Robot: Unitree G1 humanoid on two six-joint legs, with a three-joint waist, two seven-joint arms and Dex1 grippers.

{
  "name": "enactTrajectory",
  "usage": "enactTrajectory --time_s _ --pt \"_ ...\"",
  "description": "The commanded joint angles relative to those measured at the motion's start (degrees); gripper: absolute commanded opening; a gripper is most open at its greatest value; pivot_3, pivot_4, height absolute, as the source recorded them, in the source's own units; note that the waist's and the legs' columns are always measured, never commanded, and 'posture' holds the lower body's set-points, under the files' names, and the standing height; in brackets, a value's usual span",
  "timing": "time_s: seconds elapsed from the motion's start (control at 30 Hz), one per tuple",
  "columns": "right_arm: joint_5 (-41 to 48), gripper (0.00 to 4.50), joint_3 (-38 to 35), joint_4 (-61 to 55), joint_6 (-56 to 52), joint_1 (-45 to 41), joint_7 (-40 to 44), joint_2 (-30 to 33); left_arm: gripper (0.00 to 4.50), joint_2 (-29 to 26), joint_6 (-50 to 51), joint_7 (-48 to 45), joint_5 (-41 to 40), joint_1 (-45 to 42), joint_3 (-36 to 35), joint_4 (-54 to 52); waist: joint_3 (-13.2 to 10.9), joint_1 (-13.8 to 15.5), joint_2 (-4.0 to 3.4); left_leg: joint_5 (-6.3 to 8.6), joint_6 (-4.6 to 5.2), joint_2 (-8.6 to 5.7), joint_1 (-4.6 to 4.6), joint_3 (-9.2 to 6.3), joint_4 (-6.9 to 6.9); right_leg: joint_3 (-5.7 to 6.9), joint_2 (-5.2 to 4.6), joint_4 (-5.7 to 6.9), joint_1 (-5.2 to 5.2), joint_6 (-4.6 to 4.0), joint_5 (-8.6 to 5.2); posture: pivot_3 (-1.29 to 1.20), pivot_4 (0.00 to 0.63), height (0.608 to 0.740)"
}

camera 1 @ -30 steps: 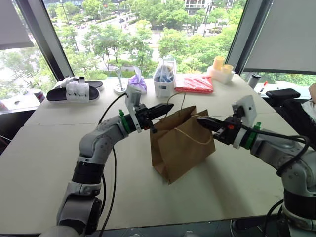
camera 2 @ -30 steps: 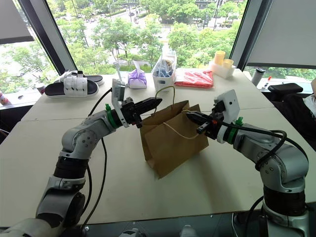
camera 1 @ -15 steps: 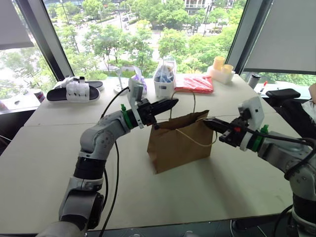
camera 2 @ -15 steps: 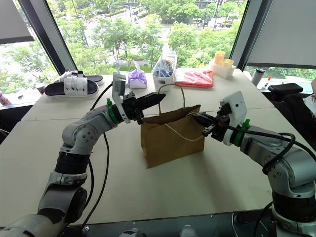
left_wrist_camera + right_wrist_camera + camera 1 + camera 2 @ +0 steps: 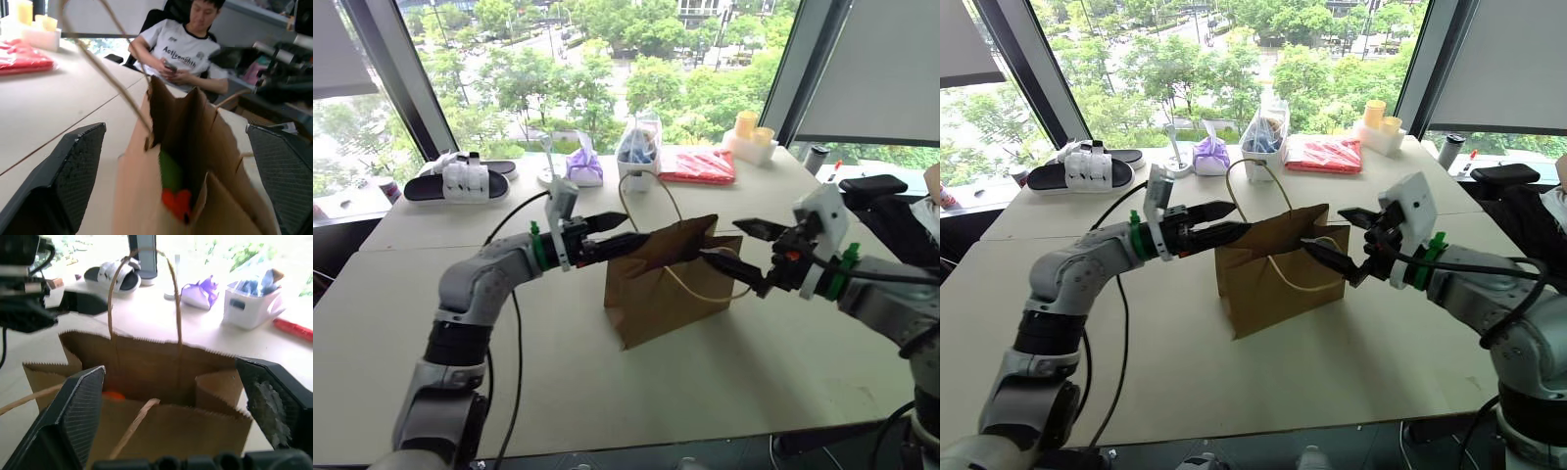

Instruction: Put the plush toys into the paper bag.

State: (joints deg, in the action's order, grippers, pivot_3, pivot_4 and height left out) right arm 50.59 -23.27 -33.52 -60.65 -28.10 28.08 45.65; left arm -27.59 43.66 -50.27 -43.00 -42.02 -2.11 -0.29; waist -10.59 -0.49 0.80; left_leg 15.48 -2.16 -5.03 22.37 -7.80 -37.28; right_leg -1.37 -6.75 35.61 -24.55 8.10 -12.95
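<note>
The brown paper bag [image 5: 671, 284] stands open on the table, one cord handle upright, the other hanging down its front. Deep inside lies a lime-green plush toy [image 5: 169, 171] with a red-orange bit [image 5: 177, 203] below it. An orange spot [image 5: 113, 395] also shows inside the bag. My left gripper [image 5: 619, 233] is open at the bag's left rim, fingers spread on either side of the mouth. My right gripper [image 5: 741, 247] is open just off the bag's right rim. Neither holds anything.
Along the window edge sit white sandals [image 5: 460, 179], a purple pouch [image 5: 584, 166], a clear bag of blue items [image 5: 638, 152], a red packet [image 5: 698, 166] and yellow cups [image 5: 752, 132]. A person [image 5: 188, 49] sits beyond the table. A black chair [image 5: 871, 188] stands at the right.
Both grippers have opened and let go of the bag's top. The left one drew back to the left, the right one rose a little. The bag went from tilted to standing.
</note>
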Motion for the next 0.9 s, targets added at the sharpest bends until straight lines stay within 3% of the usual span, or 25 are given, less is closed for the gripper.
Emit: enactTrajectory --time_s 0.03,0.17,0.3,0.47,0.57,0.8,0.9 --pt "5.63 4.50 -7.34 0.05 -0.92 -2.71 -3.99 0.57 4.47 -3.32 0.45 -1.97 -0.63 1.27 -2.43 -3.23 0.00 0.08 0.00 0.01 0.02 0.00 0.00 0.00 -0.01 0.00 -0.01 -0.03 0.03 0.00 0.00 0.00 0.150 0.740" --pt "8.97 4.50 -14.08 -0.87 -2.85 2.14 -6.98 1.96 4.47 -6.36 1.13 -3.75 -0.84 4.15 -2.90 -4.51 0.00 0.17 0.01 0.02 0.04 0.00 0.00 -0.02 0.01 0.01 -0.03 -0.05 0.04 0.00 0.00 0.00 0.150 0.740" --pt "8.53 4.50 -19.29 -3.89 -2.93 13.59 -8.36 1.36 4.47 -6.43 -0.27 -4.66 0.23 7.10 -2.03 -4.33 0.01 0.88 0.00 0.05 0.08 0.01 0.01 0.02 0.04 0.01 -0.03 -0.10 0.05 0.00 0.00 0.00 0.150 0.740" --pt "7.52 4.50 -15.46 -7.52 -0.51 23.53 -9.82 -2.67 4.47 -5.37 -0.41 -6.19 0.62 8.04 -0.82 -2.60 0.04 1.09 0.04 0.05 0.09 0.02 -0.04 0.11 0.00 -0.03 -0.02 -0.08 0.07 -0.01 0.01 0.00 0.150 0.740" --pt "5.83 3.67 -10.48 -9.58 2.18 27.01 -10.15 -5.12 4.50 -4.90 -0.36 -7.38 0.72 7.71 -0.29 -2.11 0.03 1.05 0.02 0.05 0.09 0.05 -0.10 0.12 0.01 -0.02 0.00 -0.07 0.15 -0.01 0.00 0.00 0.150 0.740" --pt "0.54 0.10 7.51 -11.98 5.51 24.13 -13.99 -11.55 4.50 -4.98 -0.38 -11.30 1.05 7.07 1.73 -2.74 0.03 0.72 0.00 0.04 0.08 0.06 -0.11 0.04 0.00 -0.04 0.01 -0.03 0.10 -0.01 0.01 0.00 0.150 0.740" --pt "-2.74 0.10 14.24 -9.27 7.04 19.58 -14.62 -13.74 4.50 -5.44 -0.57 -13.47 1.50 7.60 2.95 -3.93 0.04 0.68 0.00 0.04 0.08 0.03 -0.11 0.00 -0.01 -0.05 -0.01 -0.05 0.10 -0.01 0.01 0.00 0.150 0.740"
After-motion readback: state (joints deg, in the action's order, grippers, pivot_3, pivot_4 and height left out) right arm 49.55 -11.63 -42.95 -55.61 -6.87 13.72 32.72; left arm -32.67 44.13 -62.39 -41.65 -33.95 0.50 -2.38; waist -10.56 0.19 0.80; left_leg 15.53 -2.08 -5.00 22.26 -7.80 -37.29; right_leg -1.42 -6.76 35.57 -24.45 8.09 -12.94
